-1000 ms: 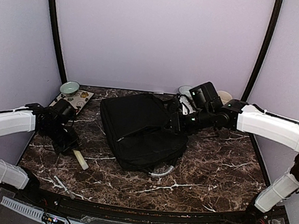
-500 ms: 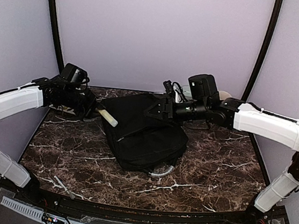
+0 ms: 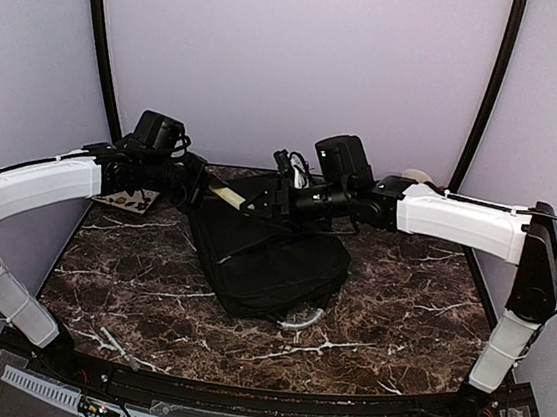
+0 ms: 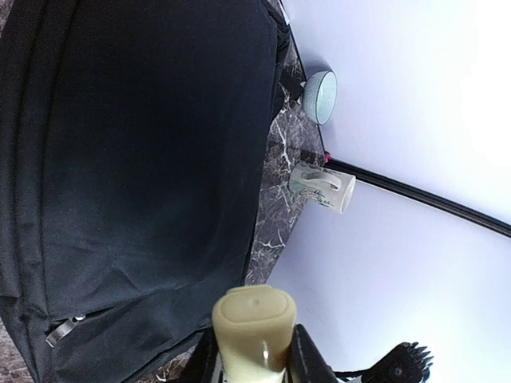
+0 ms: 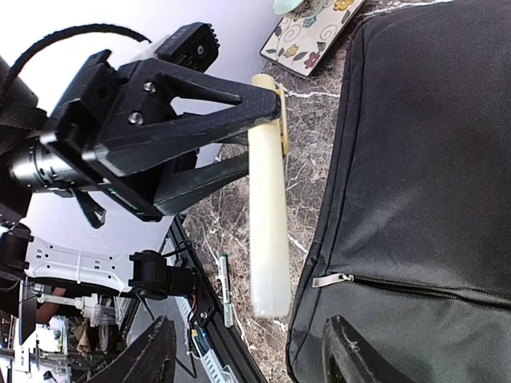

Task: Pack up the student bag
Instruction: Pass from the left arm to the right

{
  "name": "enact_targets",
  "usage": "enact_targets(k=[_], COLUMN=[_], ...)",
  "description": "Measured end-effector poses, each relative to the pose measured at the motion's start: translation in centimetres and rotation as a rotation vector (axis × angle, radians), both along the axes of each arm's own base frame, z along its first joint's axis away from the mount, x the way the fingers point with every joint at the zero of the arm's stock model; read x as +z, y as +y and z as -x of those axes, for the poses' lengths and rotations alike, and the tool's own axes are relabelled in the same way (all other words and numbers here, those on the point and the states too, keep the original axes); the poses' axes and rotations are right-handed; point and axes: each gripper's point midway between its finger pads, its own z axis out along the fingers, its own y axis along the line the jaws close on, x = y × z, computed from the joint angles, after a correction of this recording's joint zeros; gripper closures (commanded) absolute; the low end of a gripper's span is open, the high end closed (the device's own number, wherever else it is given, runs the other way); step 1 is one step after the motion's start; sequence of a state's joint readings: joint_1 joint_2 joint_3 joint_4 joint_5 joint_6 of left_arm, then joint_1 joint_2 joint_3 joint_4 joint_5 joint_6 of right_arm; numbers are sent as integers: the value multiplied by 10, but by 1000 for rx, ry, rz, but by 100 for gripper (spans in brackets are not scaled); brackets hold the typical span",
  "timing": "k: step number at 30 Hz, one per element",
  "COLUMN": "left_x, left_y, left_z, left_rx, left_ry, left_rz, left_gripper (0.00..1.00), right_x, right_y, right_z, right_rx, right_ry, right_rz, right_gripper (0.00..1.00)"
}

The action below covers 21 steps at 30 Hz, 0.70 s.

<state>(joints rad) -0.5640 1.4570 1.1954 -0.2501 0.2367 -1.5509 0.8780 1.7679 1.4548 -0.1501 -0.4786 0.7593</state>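
Observation:
The student bag [image 3: 273, 253] lies flat on the marble table, black, with its zipper pull [image 5: 329, 279] at the closed end of the zip. My left gripper [image 3: 203, 188] hangs over the bag's back left corner, shut on a cream-coloured stick [image 3: 225, 198] that points toward the right arm. In the left wrist view the stick [image 4: 254, 319] sits between the left gripper [image 4: 254, 355] jaws, above the bag [image 4: 144, 159]. My right gripper [image 3: 257, 206] faces it, open. In the right wrist view the stick's free end [image 5: 270, 291] hangs just short of the right gripper [image 5: 251, 359], beside the bag [image 5: 431, 159].
A flower-patterned notebook [image 3: 129, 198] lies at the back left. A pale bowl [image 4: 320, 96] and a mug [image 4: 323, 187] stand at the back right by the wall. A pen [image 3: 117, 346] rests near the front left edge. The bag's grey handle [image 3: 301, 322] pokes out at its front.
The left arm lifted the cream stick off the table at the left and carried it up over the bag's back corner. The right gripper opened and swung left to meet it.

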Motion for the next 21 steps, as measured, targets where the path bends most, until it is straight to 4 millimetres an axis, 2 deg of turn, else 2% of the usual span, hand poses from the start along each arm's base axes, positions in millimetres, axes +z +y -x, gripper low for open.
enact_targets(k=[7,13,21], left_x=[9,8,14], left_y=[-7,-10,-12], left_z=[-4,-4,-7], left_rx=[2,-6,-9], left_ry=[-10,-1,-8], left_rz=[57,69,78], left_gripper=[100,100,100], right_x=[-1,5,4], right_y=[10,16,14], right_z=[-8,-14,-21], right_rx=[0,-4,-26], right_ry=[-1,-16,-42], right_rz=[-1,-10,14], right_gripper=[61,65,87])
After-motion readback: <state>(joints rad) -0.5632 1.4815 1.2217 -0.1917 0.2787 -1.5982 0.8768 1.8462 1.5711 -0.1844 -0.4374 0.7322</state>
